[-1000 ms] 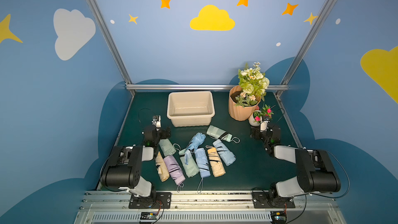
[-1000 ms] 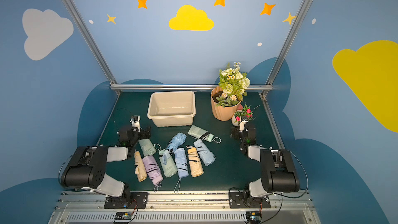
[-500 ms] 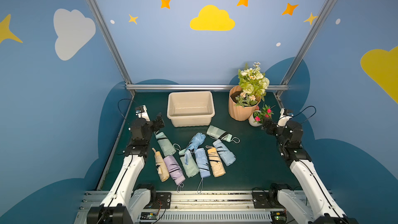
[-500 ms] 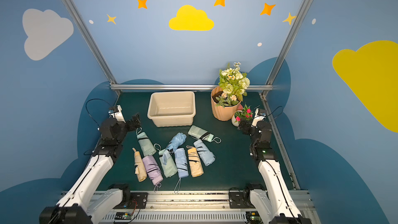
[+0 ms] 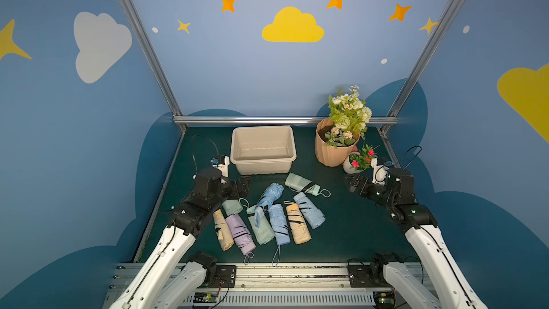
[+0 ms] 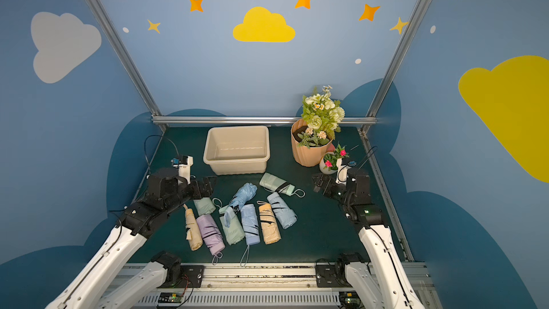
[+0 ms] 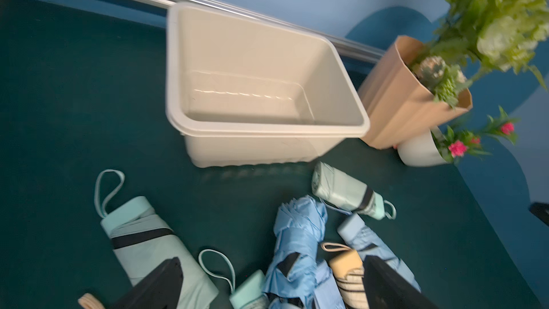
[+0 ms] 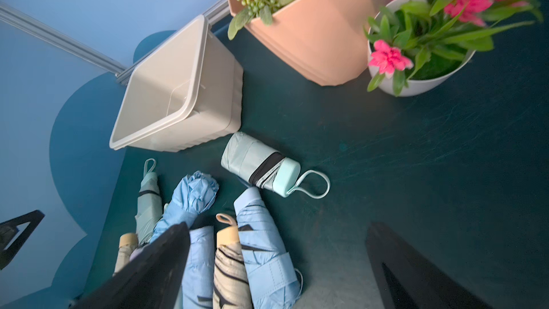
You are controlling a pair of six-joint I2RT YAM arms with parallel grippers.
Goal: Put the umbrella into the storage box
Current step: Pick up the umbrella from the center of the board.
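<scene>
Swung out from folded rest, the left gripper (image 5: 242, 187) and right gripper (image 5: 352, 184) hover wide open and empty, poised for a first pick beside the umbrellas (image 5: 279, 224) (all on the mat (image 5: 341, 233) before the empty storage box (image 5: 263, 160)).

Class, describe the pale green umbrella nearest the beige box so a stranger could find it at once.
Find the beige box at the back of the dark green table. Just in front of its corner nearest the peach flower pot lies a pale green umbrella. Unlike the row of umbrellas nearer the robot, it lies crosswise, its wrist loop toward the table's right side.
</scene>
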